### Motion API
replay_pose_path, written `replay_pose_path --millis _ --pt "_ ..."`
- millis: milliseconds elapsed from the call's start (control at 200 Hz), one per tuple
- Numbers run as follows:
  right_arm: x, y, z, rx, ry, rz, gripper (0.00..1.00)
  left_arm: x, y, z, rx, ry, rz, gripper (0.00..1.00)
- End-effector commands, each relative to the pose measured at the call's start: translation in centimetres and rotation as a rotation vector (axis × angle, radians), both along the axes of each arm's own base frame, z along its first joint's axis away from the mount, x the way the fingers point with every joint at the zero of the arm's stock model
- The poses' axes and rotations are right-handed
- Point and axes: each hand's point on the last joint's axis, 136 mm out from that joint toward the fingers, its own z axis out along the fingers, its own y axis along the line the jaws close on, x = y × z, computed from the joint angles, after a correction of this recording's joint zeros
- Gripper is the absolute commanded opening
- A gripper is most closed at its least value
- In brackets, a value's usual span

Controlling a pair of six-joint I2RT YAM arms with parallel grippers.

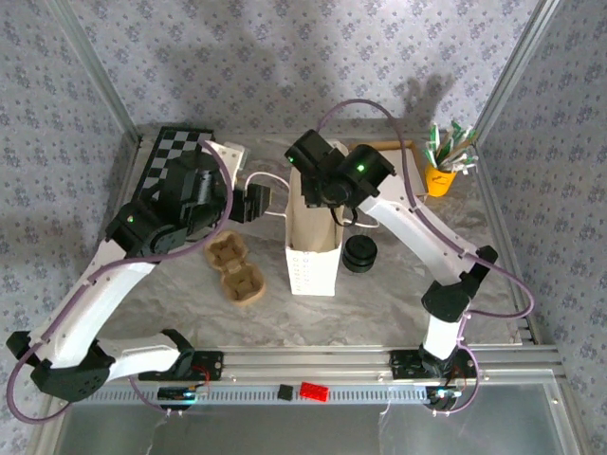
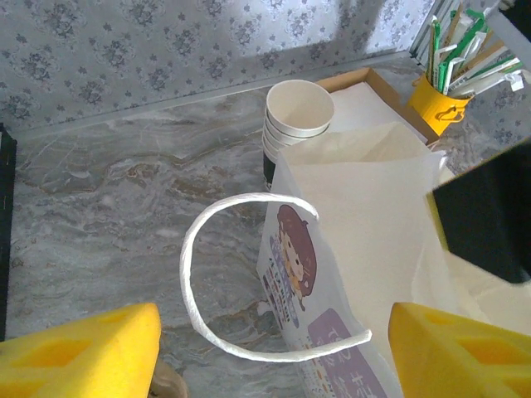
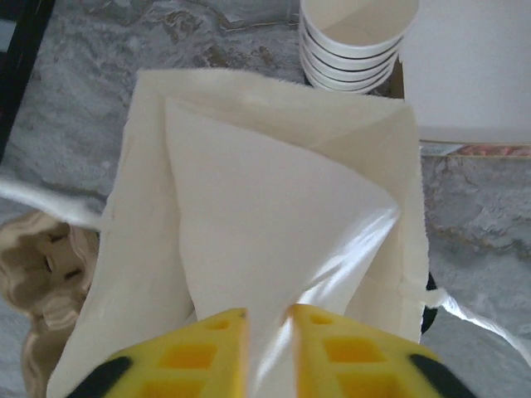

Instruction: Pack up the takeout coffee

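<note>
top: tall white paper bag [image 1: 313, 270] upright on grey marbled desk [image 1: 379, 299], right end effector [image 1: 313, 197] above its mouth | left wrist: left end effector [image 2: 274, 356] spread, white loop handle [image 2: 187, 249] between | right wrist: yellow fingers [image 3: 207, 348] nearly pressed together | takeout coffee: cannot tell where

On marbled grey table [image 1: 379, 303]: white paper bag [image 1: 313, 270] centre, cardboard carrier [image 1: 234, 270] at nine o'clock, black lids [image 1: 359, 254] at three, yellow holder [image 1: 438, 178] at two.

We count one white paper bag [image 1: 311, 270]; one stack of lidless paper cups [image 2: 299, 112], at least four deep; one stack of black lids [image 1: 359, 253]; one pulp cup carrier [image 1: 237, 270]; one yellow bucket [image 1: 438, 180]; one checkerboard [image 1: 171, 156]; two robot arms, the left arm [image 1: 95, 296] and the right arm [image 1: 417, 229].
</note>
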Motion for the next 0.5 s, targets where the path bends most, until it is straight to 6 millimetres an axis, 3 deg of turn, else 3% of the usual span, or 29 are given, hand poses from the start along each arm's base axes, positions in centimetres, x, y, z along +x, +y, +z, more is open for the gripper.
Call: replay_pose_path --millis 0,125,305,390,495 --pt "1.2 0.9 -1.5 -0.014 0.032 0.017 0.14 0.2 0.7 1.2 -0.025 -0.042 0.026 0.72" --pt "2.3 0.7 -3.6 -0.057 0.072 -0.003 0.03 0.2 0.8 0.9 -0.017 -0.033 0.028 0.72" --pt "2.1 1.0 -6.3 -0.115 0.13 0.004 0.01 0.1 1.1 0.6 -0.013 -0.031 0.036 0.72" --pt "2.0 1.1 -5.7 -0.101 0.119 0.005 0.02 0.2 1.1 0.6 -0.015 -0.033 0.039 0.72" --pt "1.9 1.1 -3.8 -0.056 0.073 0.008 0.11 0.3 1.2 0.7 -0.016 -0.037 0.043 0.72"
